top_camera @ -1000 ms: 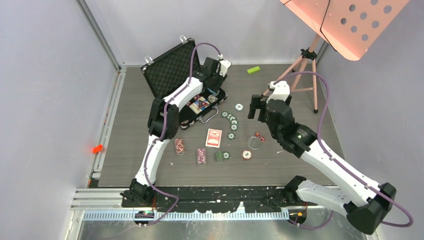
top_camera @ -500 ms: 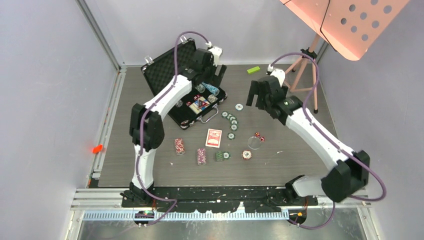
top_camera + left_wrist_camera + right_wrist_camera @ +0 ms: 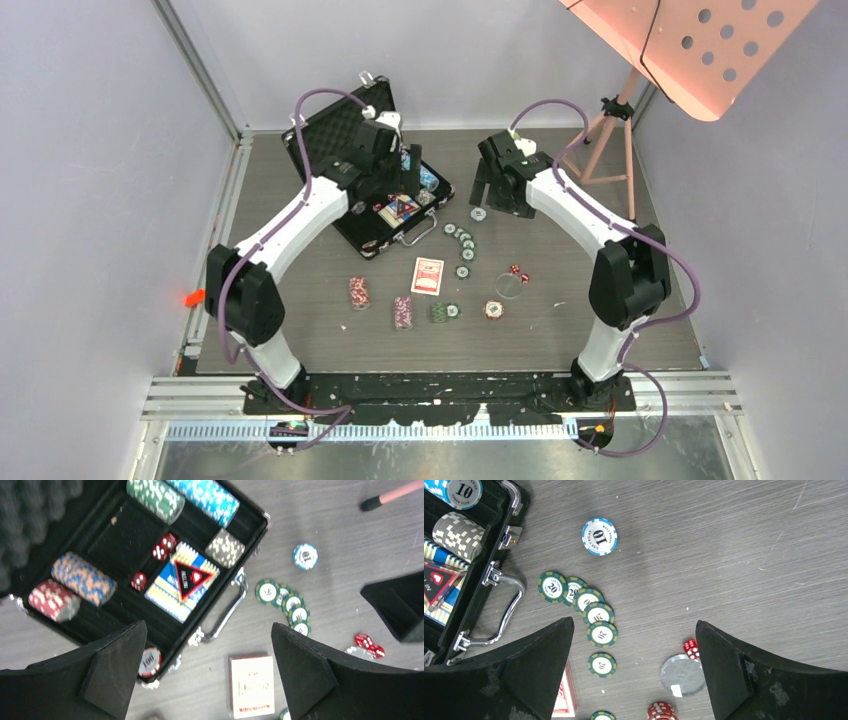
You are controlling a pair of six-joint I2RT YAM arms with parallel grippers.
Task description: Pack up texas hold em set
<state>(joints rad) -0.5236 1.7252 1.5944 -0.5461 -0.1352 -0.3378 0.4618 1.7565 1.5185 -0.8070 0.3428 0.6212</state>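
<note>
Chips, green chips (image 3: 594,612), lay fanned mid counter (image 3: 749,555) beside the briefcase (image 3: 120,542). Left fingers (image 3: 110,670) and right fingers (image 3: 734,675) hung wide open, empty. Judged the right pair should straddle one end chip squarely before closing.

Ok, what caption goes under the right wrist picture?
Open claw over a blue chip and a trail of green chips beside the black case.

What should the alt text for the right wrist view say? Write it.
The open right tool hangs above a grey table strewn with green poker chips, one blue chip and a red die; the black briefcase sits at the picture's left edge.
</note>
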